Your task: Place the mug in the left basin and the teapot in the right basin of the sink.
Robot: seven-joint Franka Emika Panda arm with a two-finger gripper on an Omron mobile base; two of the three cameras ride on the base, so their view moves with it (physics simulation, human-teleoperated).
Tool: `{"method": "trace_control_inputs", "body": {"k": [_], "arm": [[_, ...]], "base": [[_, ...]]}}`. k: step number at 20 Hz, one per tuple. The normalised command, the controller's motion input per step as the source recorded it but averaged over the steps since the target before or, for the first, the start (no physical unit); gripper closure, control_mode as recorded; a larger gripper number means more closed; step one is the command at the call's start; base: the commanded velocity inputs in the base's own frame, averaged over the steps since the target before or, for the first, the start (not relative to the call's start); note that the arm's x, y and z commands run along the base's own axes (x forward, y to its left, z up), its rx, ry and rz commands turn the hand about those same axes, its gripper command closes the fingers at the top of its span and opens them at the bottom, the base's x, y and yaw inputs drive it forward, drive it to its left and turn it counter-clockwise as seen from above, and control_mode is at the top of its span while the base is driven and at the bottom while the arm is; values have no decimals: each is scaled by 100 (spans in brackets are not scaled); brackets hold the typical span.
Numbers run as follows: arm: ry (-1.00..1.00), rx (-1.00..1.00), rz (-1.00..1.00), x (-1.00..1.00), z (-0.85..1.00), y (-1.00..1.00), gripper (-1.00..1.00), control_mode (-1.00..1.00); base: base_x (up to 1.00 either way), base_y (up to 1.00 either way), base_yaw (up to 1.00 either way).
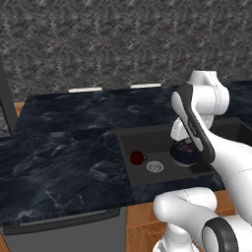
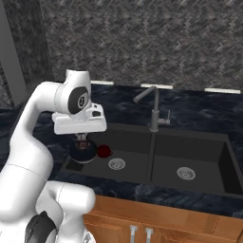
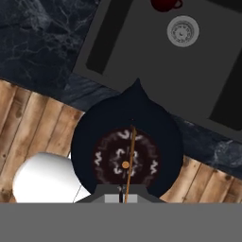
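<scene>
a: where was the teapot (image 3: 126, 156)?
b: up in the air over the front edge of the left basin (image 2: 128, 147), hanging by its thin handle from the gripper (image 2: 82, 141), whose fingers pinched it tight
a: and the mug (image 2: 104, 151)?
b: down in that basin, near the drain (image 2: 116, 164)
</scene>
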Motion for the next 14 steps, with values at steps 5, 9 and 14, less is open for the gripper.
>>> {"method": "trace_control_inputs", "body": {"k": [5, 9, 14], "arm": [[5, 0, -6, -6, 0, -42, 100, -100], [7, 0, -4, -9, -1, -43, 100, -100], [5, 0, -3, -6, -5, -42, 100, -100]], "base": [[0, 0, 0], [0, 0, 0], [0, 0, 0]]}}
